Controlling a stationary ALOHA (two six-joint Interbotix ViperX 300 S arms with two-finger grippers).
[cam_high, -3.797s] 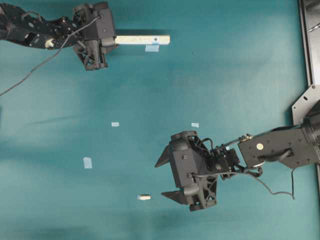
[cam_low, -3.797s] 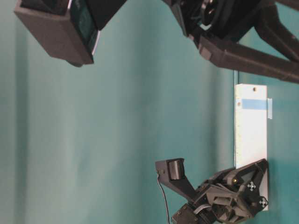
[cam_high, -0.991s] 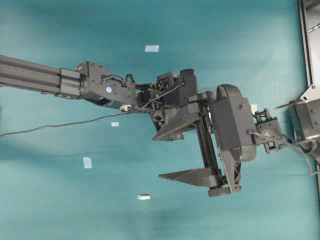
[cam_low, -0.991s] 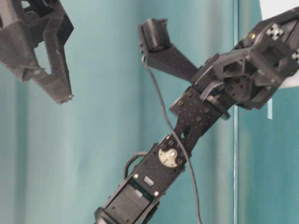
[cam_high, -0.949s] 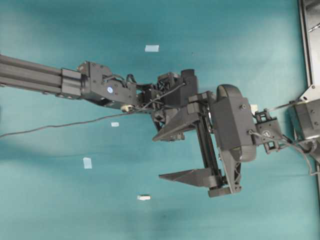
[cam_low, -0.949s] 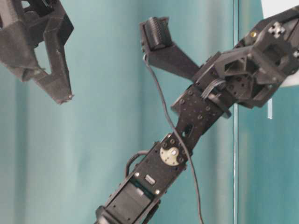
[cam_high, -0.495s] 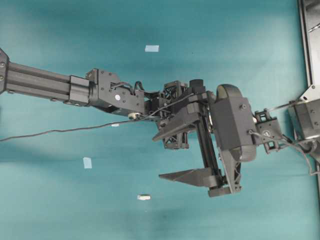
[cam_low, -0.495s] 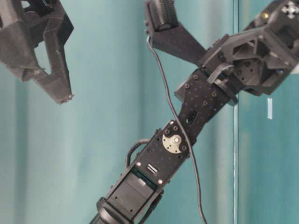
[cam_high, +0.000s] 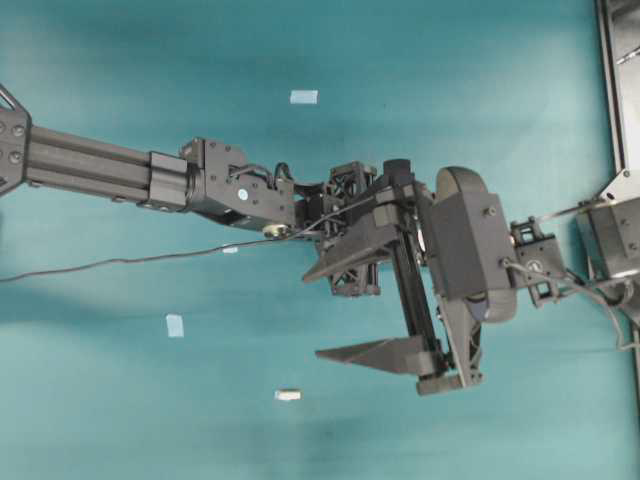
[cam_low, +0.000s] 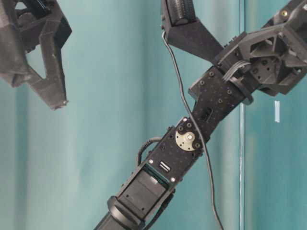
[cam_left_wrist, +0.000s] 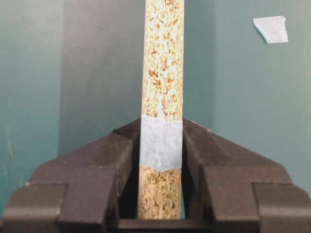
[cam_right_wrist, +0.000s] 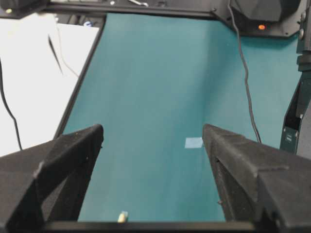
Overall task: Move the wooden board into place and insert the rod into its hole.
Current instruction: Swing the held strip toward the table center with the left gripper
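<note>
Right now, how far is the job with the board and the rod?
Done: the left pincer is shut on the wooden board. In hand: the board is carried above the mat. Left: placing it; the rod lies untouched, and the right pincer is open and empty.

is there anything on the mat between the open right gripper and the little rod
Nothing visible. In the right wrist view the rod lies on bare teal mat low between the spread jaws of the right gripper; only a flat tape square lies farther off. Overhead, the rod sits left of the lower finger with bare mat between.
</note>
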